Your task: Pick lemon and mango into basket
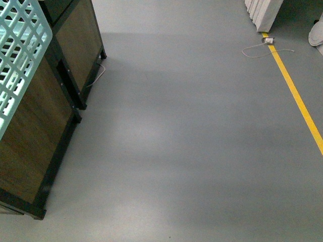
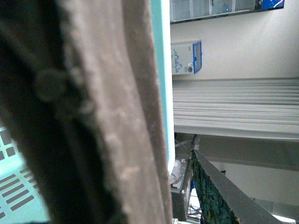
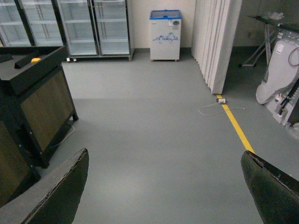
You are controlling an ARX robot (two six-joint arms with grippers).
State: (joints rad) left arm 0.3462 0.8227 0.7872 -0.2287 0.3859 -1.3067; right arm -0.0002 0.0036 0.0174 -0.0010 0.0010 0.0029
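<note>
Grey floor with a yellow line; dark cabinets stand left; glass-door fridges line the far wall.

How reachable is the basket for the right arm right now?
Probably not yet: the basket sits far left by the cabinet, and the open right gripper faces floor, basket absent from its view.

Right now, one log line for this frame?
basket: front view, upper left | lemon, mango: not clearly in view | right fingers: open, empty | left fingers: cannot tell
</note>
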